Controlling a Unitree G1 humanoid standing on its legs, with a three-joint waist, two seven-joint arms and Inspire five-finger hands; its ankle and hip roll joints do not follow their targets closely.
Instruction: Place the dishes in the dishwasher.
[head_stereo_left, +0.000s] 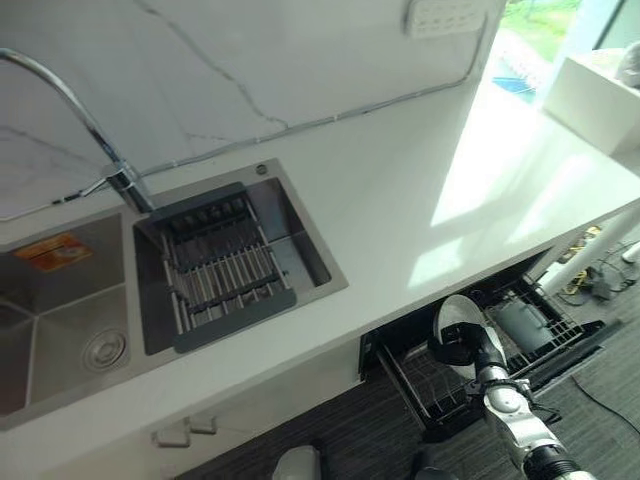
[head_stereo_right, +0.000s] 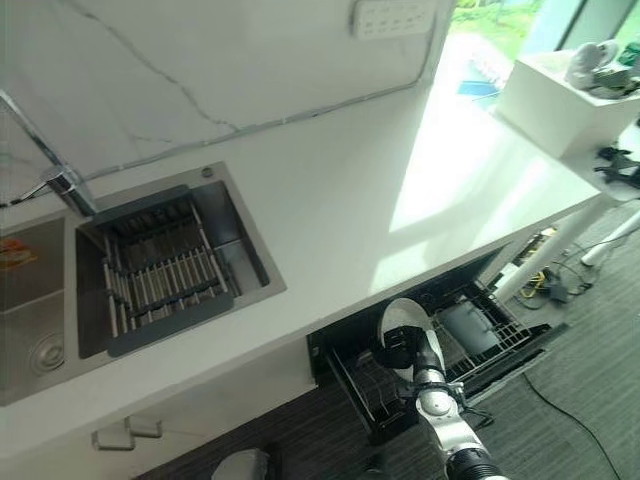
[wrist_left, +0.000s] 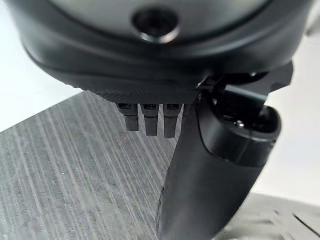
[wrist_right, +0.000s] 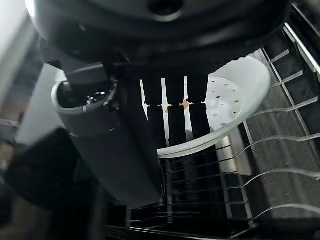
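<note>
My right hand (head_stereo_left: 468, 346) is shut on a white plate (head_stereo_left: 453, 314), holding it upright just above the pulled-out lower rack (head_stereo_left: 452, 395) of the dishwasher under the counter. In the right wrist view the plate (wrist_right: 231, 106) stands on edge past my fingers (wrist_right: 176, 121), over the rack's wire tines (wrist_right: 280, 150). A grey pot-like vessel (head_stereo_left: 520, 322) sits in the rack to the right of the plate. My left hand (wrist_left: 215, 170) hangs over the grey striped floor with relaxed fingers and holds nothing.
The white counter (head_stereo_left: 400, 190) runs above the dishwasher. At the left is a steel double sink (head_stereo_left: 60, 330) with a dark drainer rack (head_stereo_left: 222, 265) and a curved tap (head_stereo_left: 75, 105). A white side table (head_stereo_left: 600, 95) stands at the far right.
</note>
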